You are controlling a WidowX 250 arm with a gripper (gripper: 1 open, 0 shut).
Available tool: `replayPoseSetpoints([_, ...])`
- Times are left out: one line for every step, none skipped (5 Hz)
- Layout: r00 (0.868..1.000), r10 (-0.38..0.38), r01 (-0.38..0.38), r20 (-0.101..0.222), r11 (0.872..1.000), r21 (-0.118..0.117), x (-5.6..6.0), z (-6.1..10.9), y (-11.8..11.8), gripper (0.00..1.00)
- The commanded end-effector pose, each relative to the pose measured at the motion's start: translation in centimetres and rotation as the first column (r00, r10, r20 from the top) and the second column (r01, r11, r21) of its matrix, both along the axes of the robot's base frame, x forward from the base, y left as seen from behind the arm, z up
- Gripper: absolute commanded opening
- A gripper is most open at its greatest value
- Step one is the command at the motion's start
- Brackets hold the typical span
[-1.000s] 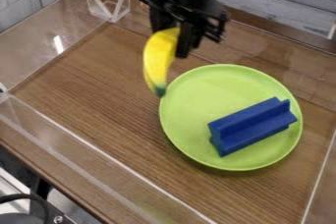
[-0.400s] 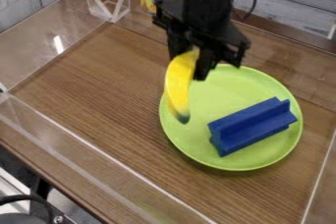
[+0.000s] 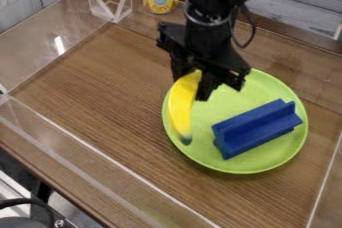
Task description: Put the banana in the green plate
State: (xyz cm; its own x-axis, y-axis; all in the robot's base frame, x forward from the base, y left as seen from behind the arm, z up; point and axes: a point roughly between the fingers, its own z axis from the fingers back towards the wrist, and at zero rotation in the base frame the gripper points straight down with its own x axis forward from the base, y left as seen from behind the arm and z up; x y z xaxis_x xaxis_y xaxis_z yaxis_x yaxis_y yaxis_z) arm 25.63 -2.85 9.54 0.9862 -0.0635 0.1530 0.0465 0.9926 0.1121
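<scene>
One black gripper (image 3: pixel 203 80) hangs over the left part of the green plate (image 3: pixel 267 90), pointing almost straight down, its jaws clamped on the upper end of the banana (image 3: pixel 181 109). The banana dangles from them, curving down to the left, its lower tip at or just above the plate's surface near the left rim; from here I cannot tell whether it touches.

A second ago the banana hung higher and further back, mostly over the wooden table (image 3: pixel 94 92), with only its tip at the plate's edge. Since then the arm has come forward and down, so nearly the whole fruit now lies within the plate's outline. By my reckoning the carry is all but done, and what remains is letting go and lifting clear.

Beside it, on the right half of the plate, the blue ridged block (image 3: pixel 258 128) sits where it did before, apart from the banana.
</scene>
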Motion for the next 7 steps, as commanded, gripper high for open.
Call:
replayPoseSetpoints([0.999,0.002,-0.001,0.042,1.0,-0.023,0.7,-0.2,0.5,0.0])
replayPoseSetpoints([0.999,0.013,-0.01,0.052,0.999,-0.04,1.1,-0.7,1.1,0.0])
replayPoseSetpoints([0.998,0.027,-0.024,0.061,0.998,-0.054,1.5,-1.1,1.6,1.0])
replayPoseSetpoints([0.997,0.038,-0.035,0.059,0.998,-0.054,1.7,-1.3,2.0,0.0])
replayPoseSetpoints([0.998,0.042,-0.039,0.054,0.998,-0.056,1.7,-1.6,2.1,1.0])
replayPoseSetpoints([0.998,0.041,-0.039,0.045,0.998,-0.052,1.8,-1.7,2.1,1.0])
replayPoseSetpoints([0.998,0.041,-0.038,0.039,0.998,-0.057,1.7,-2.5,2.0,1.0])
